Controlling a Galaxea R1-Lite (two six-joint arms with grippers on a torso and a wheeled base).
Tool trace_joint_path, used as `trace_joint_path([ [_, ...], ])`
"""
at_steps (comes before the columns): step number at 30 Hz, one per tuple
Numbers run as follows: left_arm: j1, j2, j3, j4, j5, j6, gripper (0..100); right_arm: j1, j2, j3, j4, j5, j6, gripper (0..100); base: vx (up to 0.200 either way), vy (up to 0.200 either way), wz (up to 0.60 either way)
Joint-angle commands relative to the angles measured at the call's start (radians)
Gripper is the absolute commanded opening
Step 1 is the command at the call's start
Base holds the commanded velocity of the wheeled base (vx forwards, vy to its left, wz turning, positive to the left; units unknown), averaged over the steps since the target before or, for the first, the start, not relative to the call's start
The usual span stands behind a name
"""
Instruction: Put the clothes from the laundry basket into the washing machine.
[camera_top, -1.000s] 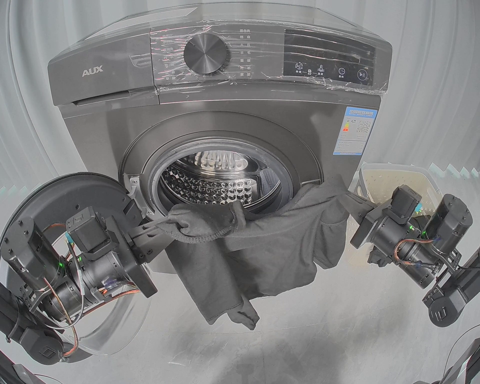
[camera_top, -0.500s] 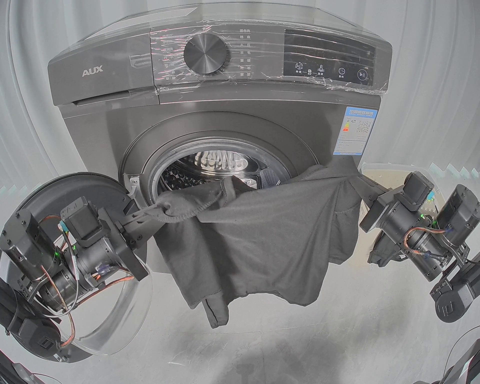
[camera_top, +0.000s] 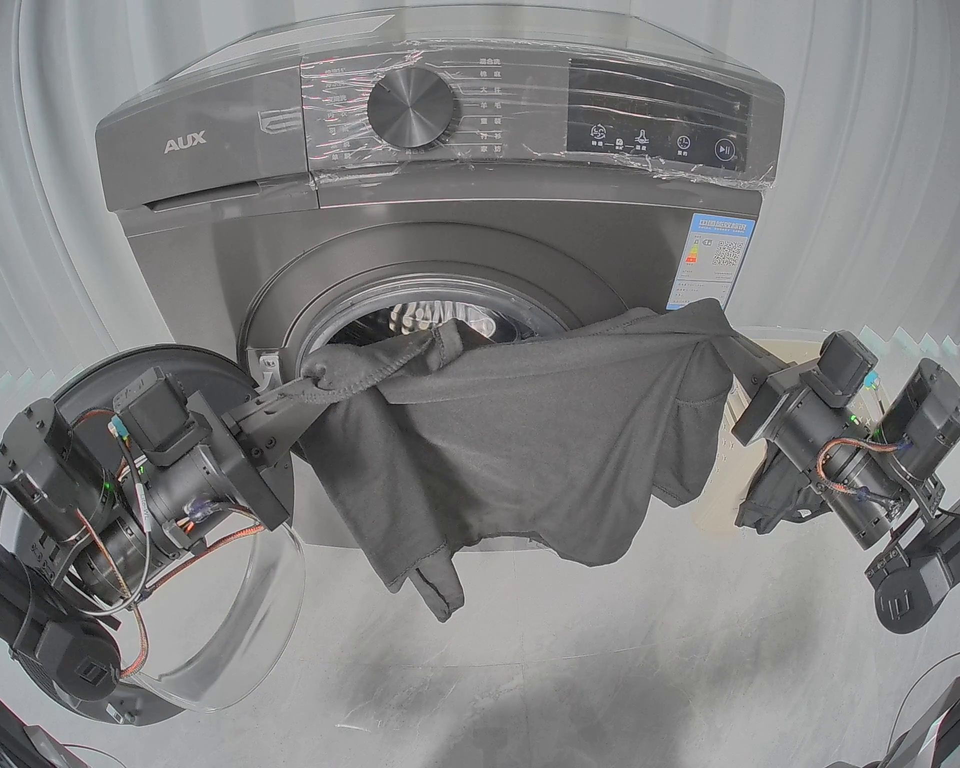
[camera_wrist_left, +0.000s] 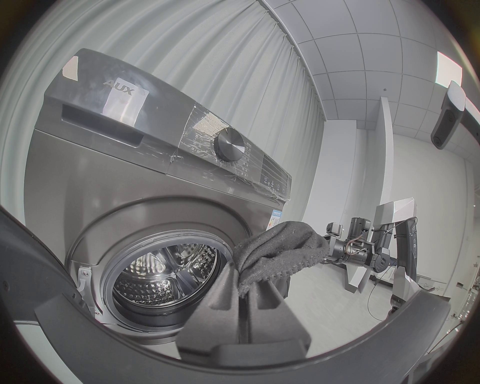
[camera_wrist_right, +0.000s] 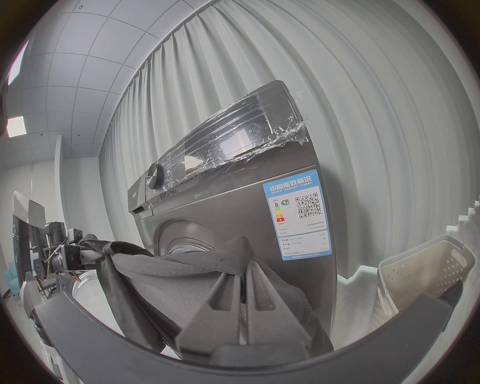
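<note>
From the head camera: straight ahead, a grey front-loading washing machine (camera_top: 440, 230), its round door (camera_top: 200, 365) swung open to the left, the steel drum (camera_top: 440, 318) partly hidden behind cloth. Stretched across the opening, a dark grey garment (camera_top: 540, 430), held up at two ends. At the left end, clamped in the left gripper (camera_top: 305, 386), jaws closed on a bunched, ribbed edge, just beside the door hinge. At the right end, pinched in the right gripper (camera_top: 732, 348), closed as well, near the right front corner of the machine. Below the taut upper edge, hanging loose in front of the lower panel. Behind the right arm, a pale perforated laundry basket (camera_top: 790, 338), standing just beside the machine; at its front, a dark piece of cloth (camera_top: 775, 495), not possible to tell whether inside or over the rim.

From the left wrist: left gripper (camera_wrist_left: 245, 295) shut tight on a fold of the dark grey garment (camera_wrist_left: 280, 250), the cloth bulging above the fingertips. Beyond, the washing machine (camera_wrist_left: 150, 165) with the open mouth of the drum (camera_wrist_left: 165, 272).

From the right wrist: right gripper (camera_wrist_right: 242, 285) closed on the dark grey garment (camera_wrist_right: 165, 285), the cloth running away from the fingertips to the left gripper (camera_wrist_right: 82, 256) at the far end. Close behind, the washing machine (camera_wrist_right: 235, 200); beside it, the laundry basket (camera_wrist_right: 425, 270).
</note>
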Motion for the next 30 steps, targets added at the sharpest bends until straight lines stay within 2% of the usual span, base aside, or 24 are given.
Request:
trace_joint_path([
  [1,0.001,0.002,0.001,-0.001,0.001,0.003,0,0.005,-0.006,-0.017,-0.001,-0.002,0.000,0,0.000,0.000,0.00],
  [5,0.001,0.000,0.003,-0.001,0.003,0.009,0,0.010,-0.012,-0.023,-0.001,-0.002,0.000,0,0.000,0.000,0.00],
  [12,0.021,-0.021,-0.008,-0.001,0.004,0.008,0,0.062,-0.019,-0.064,0.002,-0.058,-0.001,0,0.000,0.000,0.00],
  [19,0.085,-0.061,-0.014,0.001,-0.011,0.003,0,0.083,-0.031,-0.064,0.010,-0.071,-0.001,0,0.000,0.000,0.00],
  [30,0.108,-0.086,-0.012,0.001,-0.035,0.002,0,0.103,-0.028,-0.055,0.008,-0.074,0.000,0,0.000,0.000,0.00],
])
